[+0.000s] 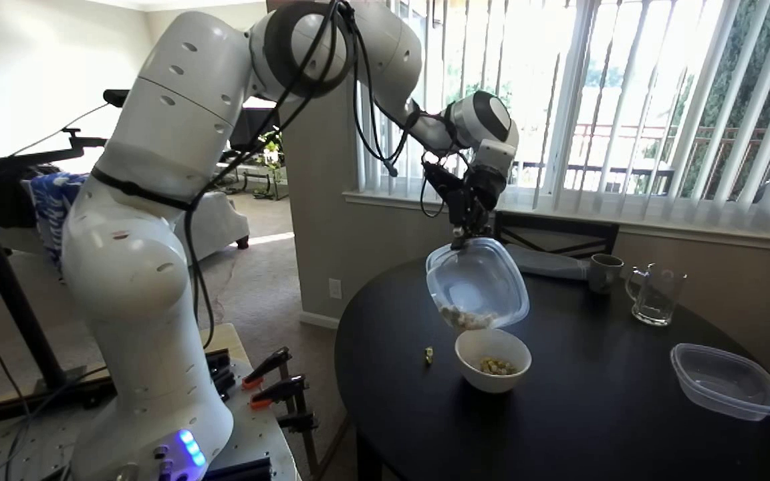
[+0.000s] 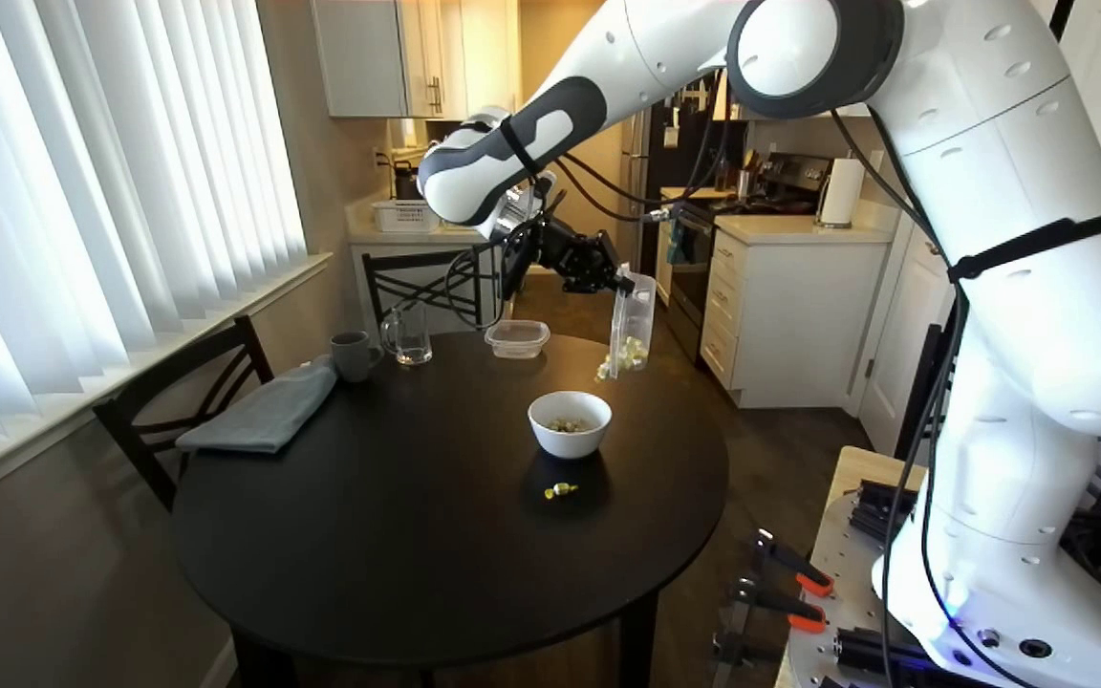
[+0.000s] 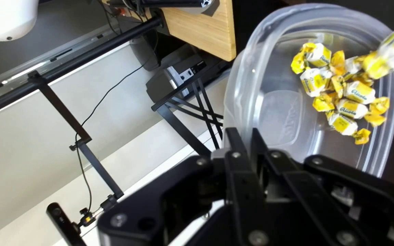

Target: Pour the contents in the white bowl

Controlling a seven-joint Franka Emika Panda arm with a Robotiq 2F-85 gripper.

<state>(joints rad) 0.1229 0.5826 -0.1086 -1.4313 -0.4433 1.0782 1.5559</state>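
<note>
One claw (image 3: pixel 245 134) has both its fingers (image 3: pixel 233 140) closed on one clear tub (image 3: pixel 280 112), pinching its wall at the rim. The tub is tipped steeply, almost on its side, and is held above the table (image 2: pixel 369 554), apart from the one white bowl (image 2: pixel 570 441), which stands upright lower down. Inside the tub, wrapped candies (image 3: pixel 359 93) in yellow and white are bunched toward the low rim; at least five can be counted in the wrist view, with more overlapping beside them and some smeared by blur, so the full number cannot be told. In an exterior view a few show right at the lip and just past it. The white bowl holds a small heap (image 1: pixel 497 366) of yellowish pieces, crowded and too small to count. One loose candy (image 2: pixel 561 490), yellow and white, lies on the table near the bowl but apart from it. Farther off are four single items: one clear container (image 1: pixel 726 384), one glass mug (image 1: pixel 656 304), one gray mug (image 1: pixel 604 275) and one folded cloth (image 2: pixel 264 411). The two mugs stand upright near each other, with the gray one between the glass one and the cloth. Two chairs (image 2: pixel 173 371) show at the table in an exterior view, one beside the cloth and one past the glass mug. Two clamps (image 2: pixel 792 564) with orange tips jut from the edge of a stand (image 2: pixel 860 466) beside the table.
</note>
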